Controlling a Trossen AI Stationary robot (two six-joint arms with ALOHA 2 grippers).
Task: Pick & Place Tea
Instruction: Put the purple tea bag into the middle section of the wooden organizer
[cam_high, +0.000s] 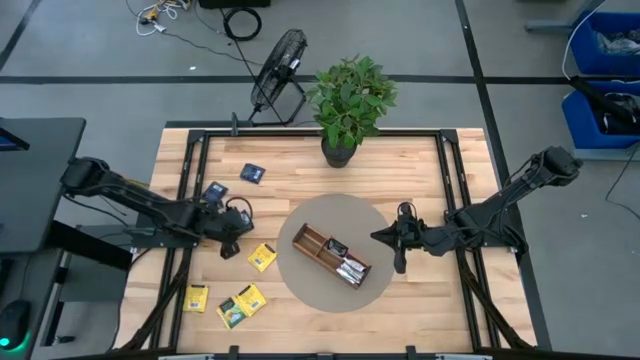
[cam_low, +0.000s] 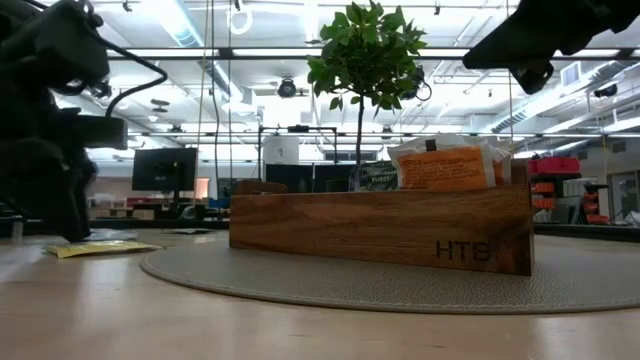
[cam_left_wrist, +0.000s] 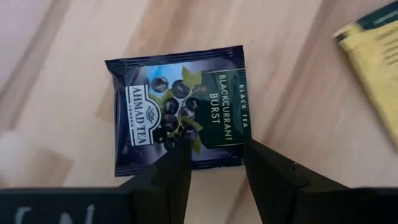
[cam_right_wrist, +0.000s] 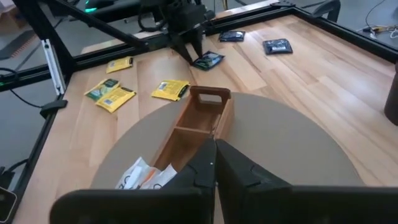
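A dark navy tea sachet (cam_left_wrist: 180, 118) lies flat on the wooden table, and my left gripper (cam_left_wrist: 217, 158) stands open right over its near edge; from across the table the same gripper (cam_right_wrist: 191, 53) shows beside that sachet (cam_right_wrist: 208, 60). My right gripper (cam_right_wrist: 214, 155) is shut and empty, held above the round mat (cam_high: 300, 215) beside the wooden divided tray (cam_high: 330, 255). One end of the tray holds several sachets (cam_high: 347, 267). Other tea lies loose on the table: two navy sachets (cam_high: 253, 172) and four yellow ones (cam_high: 262, 257). My left gripper comes slanting down from above with one fingertip (cam_left_wrist: 177, 158) over the navy sachet's near edge (cam_left_wrist: 205, 163) and the other just off its corner. I cannot tell whether either finger touches it. The sachet lies flat on the table.
A potted plant (cam_high: 350, 100) stands at the table's far edge, with a fan (cam_high: 278, 75) behind it. Black frame rails (cam_high: 190, 170) run along the table's left and right sides. Yellow sachets (cam_high: 242, 303) lie near the front left.
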